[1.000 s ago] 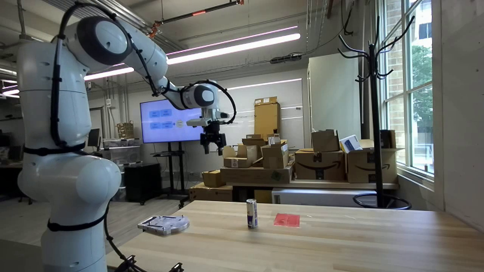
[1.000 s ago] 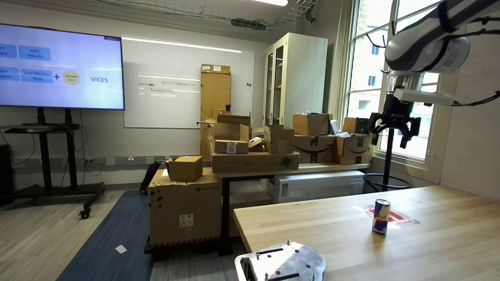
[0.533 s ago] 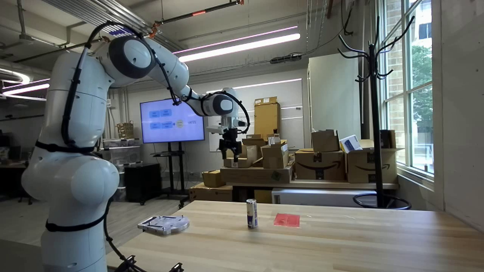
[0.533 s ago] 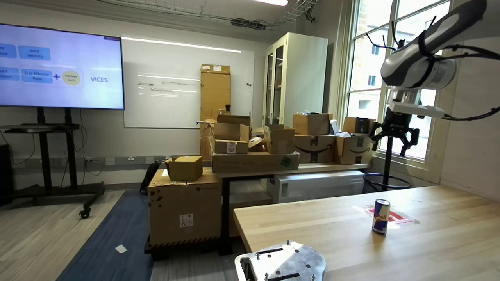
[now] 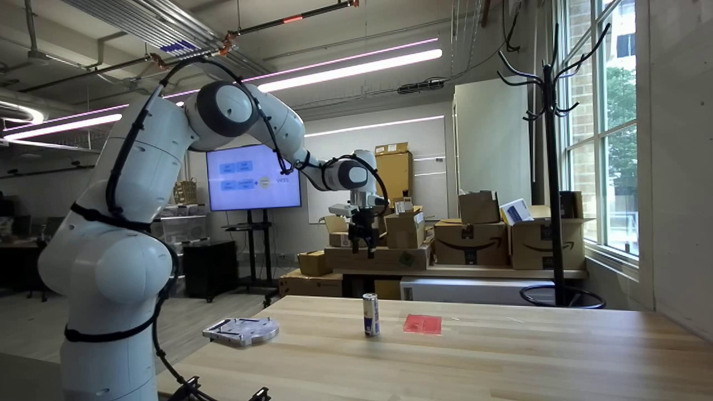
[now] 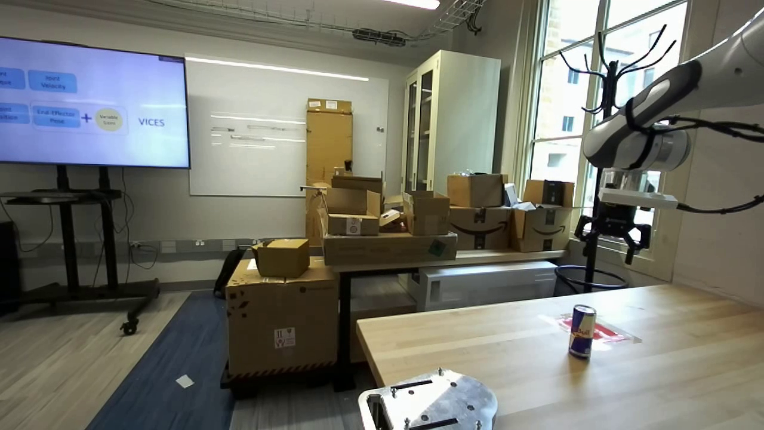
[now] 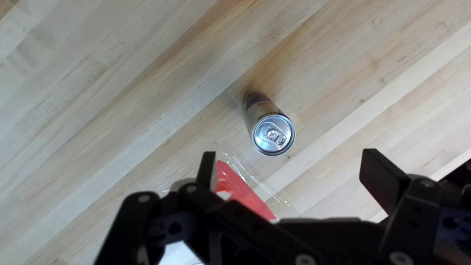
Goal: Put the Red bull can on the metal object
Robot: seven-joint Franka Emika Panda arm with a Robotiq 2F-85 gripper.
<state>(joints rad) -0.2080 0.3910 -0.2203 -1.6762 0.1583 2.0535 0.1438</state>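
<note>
The Red bull can (image 5: 371,315) stands upright on the wooden table; it also shows in an exterior view (image 6: 581,332). In the wrist view the can's lid (image 7: 273,134) is seen from above, beyond the fingertips. The metal object (image 5: 242,331) is a flat silvery plate at the table's edge, also in an exterior view (image 6: 439,399); I cannot make it out in the wrist view. My gripper (image 5: 362,252) points down, well above the table and the can. In the wrist view the gripper (image 7: 289,162) is open, its fingers wide apart with nothing between them.
A flat red item (image 5: 423,324) under clear film lies on the table (image 5: 501,356) beside the can. A black coat stand (image 5: 551,167) and cardboard boxes (image 5: 470,239) stand behind the table.
The arm has reached forward and come down: the gripper moved right and lower in an exterior view, closer above the can. The can and the metal object have not moved.
</note>
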